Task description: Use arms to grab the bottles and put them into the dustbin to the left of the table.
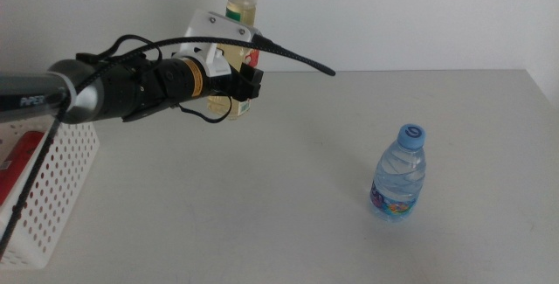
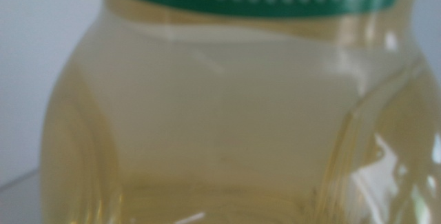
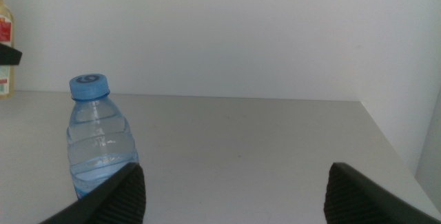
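At the far left of the middle view, white perforated dustbin (image 1: 54, 198) at the table's left edge, a red can (image 1: 19, 163) lying inside it. Just right of that, left arm reaching in from the left side, its left gripper (image 1: 249, 87) gripping the yellow drink bottle (image 1: 241, 4), which is held upright off the table near its back edge by the white wall. In the left wrist view, nothing but that bottle's yellow body (image 2: 227, 134) and a green band at close range; jaws out of sight there and half hidden in the middle view, but clamped on the bottle. Black cable (image 1: 293, 55) arching off the wrist toward the right. Farther right, small blue-capped water bottle (image 1: 399, 173) upright on bare tabletop, well apart from the yellow one. Right gripper (image 3: 234, 189) seen only in its own wrist view: jaws spread wide, holding nothing, water bottle (image 3: 100, 138) just beside one jaw.
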Robot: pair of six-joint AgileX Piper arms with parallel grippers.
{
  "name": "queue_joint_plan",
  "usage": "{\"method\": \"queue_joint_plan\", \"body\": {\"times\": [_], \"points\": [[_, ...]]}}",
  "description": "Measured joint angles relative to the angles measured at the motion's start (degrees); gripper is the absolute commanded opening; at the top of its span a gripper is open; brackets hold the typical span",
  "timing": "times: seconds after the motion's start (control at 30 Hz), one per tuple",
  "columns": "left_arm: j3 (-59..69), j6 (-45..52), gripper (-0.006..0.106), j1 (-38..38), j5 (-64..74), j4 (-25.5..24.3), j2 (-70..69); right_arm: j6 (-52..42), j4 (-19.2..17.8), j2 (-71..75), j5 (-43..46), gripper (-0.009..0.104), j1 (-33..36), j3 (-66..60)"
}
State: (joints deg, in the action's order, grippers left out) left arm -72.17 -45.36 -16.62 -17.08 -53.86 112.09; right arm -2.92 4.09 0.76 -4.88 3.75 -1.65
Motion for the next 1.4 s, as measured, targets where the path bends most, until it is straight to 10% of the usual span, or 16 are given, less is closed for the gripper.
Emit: {"method": "queue_joint_plan", "body": {"times": [0.2, 0.6, 1.1, 1.4], "points": [[1.44, -3.17, 0.017, -0.58, 4.48, 2.56, -8.43, 0.0, 0.0, 0.0, 0.0, 0.066, 0.0, 0.0], [-4.41, 43.55, 0.004, 2.54, 47.28, 45.45, -25.85, 0.0, 0.0, 0.0, 0.0, 0.066, 0.0, 0.0], [-13.51, 68.59, -0.001, 32.51, 76.96, 64.99, -28.03, 0.0, 0.0, 0.0, 0.0, 0.066, 0.0, 0.0], [-11.81, 71.41, -0.001, 36.32, 80.95, 71.68, -19.83, 0.0, 0.0, 0.0, 0.0, 0.066, 0.0, 0.0]]}}
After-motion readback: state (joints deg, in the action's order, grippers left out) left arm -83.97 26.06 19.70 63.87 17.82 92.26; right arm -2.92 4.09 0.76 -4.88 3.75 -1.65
